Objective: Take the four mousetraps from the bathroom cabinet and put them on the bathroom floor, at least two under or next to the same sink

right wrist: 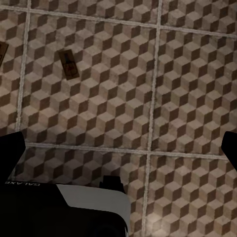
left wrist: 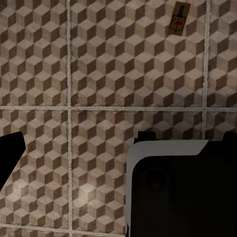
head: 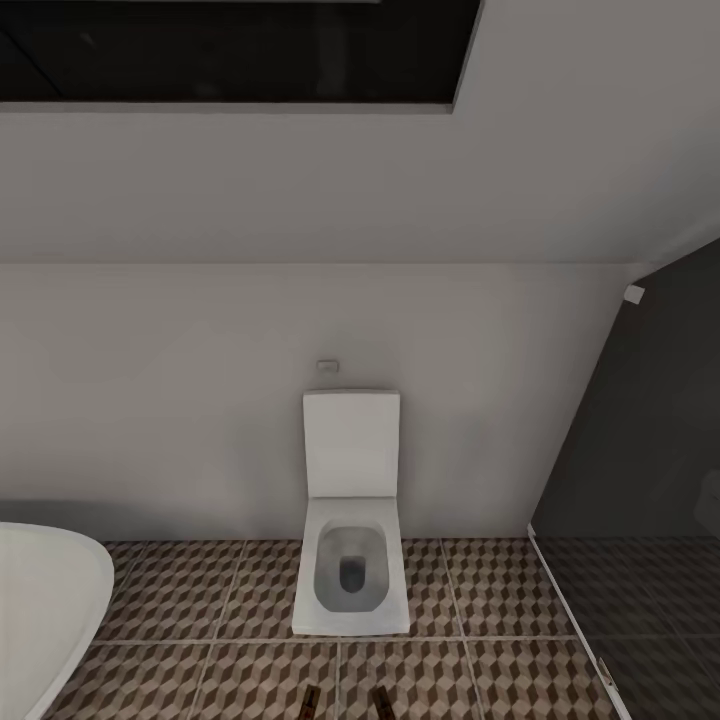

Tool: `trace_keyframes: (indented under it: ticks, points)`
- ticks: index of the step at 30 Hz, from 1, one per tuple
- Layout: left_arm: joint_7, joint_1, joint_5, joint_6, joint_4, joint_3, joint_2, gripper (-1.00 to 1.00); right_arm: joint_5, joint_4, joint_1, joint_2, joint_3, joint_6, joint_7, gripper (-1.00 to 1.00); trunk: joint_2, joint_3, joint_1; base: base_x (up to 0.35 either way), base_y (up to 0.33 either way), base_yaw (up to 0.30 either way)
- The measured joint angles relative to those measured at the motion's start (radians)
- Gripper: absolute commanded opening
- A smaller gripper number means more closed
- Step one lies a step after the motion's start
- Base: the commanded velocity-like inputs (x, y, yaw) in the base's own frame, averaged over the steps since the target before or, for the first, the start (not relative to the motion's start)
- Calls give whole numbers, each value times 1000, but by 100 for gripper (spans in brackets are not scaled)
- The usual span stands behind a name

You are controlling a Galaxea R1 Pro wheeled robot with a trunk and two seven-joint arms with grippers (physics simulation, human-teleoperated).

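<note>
Two mousetraps (head: pixel 311 700) lie on the bathroom floor (head: pixel 500 600) before the toilet (head: pixel 350 560), both grippers' jaw states indeterminate; no sink is visible, so the placement may fail the sink requirement.

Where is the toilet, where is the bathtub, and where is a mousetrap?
toilet (head: pixel 350 575): head view, on its bowl.
bathtub (head: pixel 45 600): head view, on its white rim.
mousetrap (left wrist: pixel 178 19): left wrist view, middle of the board, lying on the patterned floor.

Brown-beige cube-patterned bathroom floor (head: pixel 500 600); white toilet (head: pixel 351 560); seemingly red-marked brown mousetrap (left wrist: pixel 178 19).
</note>
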Motion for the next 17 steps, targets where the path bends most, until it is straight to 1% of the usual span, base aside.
trace_keyframes:
  ticks: [17]
  points:
    - [0,0,0,0,0,0,0,100,0,0,0,0,0,0,0,100,0,0,0,0,0,0]
